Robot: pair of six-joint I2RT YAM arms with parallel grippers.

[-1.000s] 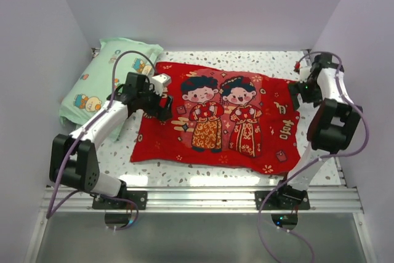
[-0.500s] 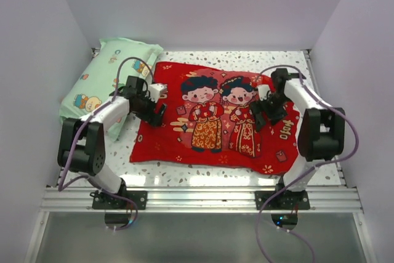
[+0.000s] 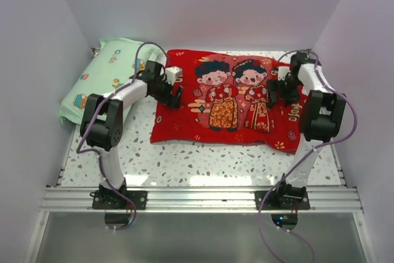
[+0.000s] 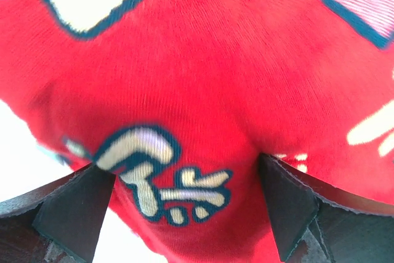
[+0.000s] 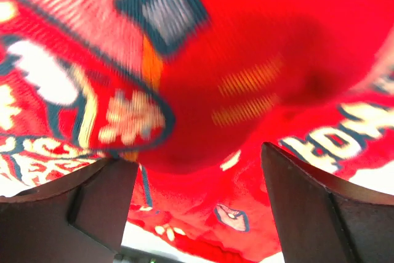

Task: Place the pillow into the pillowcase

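Note:
The red pillowcase (image 3: pixel 237 100), its printed side with two cartoon figures facing up, lies plump across the far middle of the table. The pillow is in plain view. My left gripper (image 3: pixel 175 95) stands on the case's left edge. In the left wrist view it (image 4: pixel 184 167) is open, and red fabric with a gold character (image 4: pixel 154 170) bulges between its fingers. My right gripper (image 3: pixel 275 92) is on the case's right part. In the right wrist view it (image 5: pixel 197 158) is open too, its fingers wide apart astride rumpled red cloth (image 5: pixel 246 90).
A mint-green cartoon-print pillow (image 3: pixel 108 78) leans in the far left corner, close behind the left arm. White walls close in the speckled table (image 3: pixel 203 164) on three sides. A metal rail (image 3: pixel 203 198) runs along the near edge.
The pillowcase has slid toward the back and to the right. The left arm moved with it. The right gripper swung in from the table's right edge onto the case, its jaws narrowing slightly.

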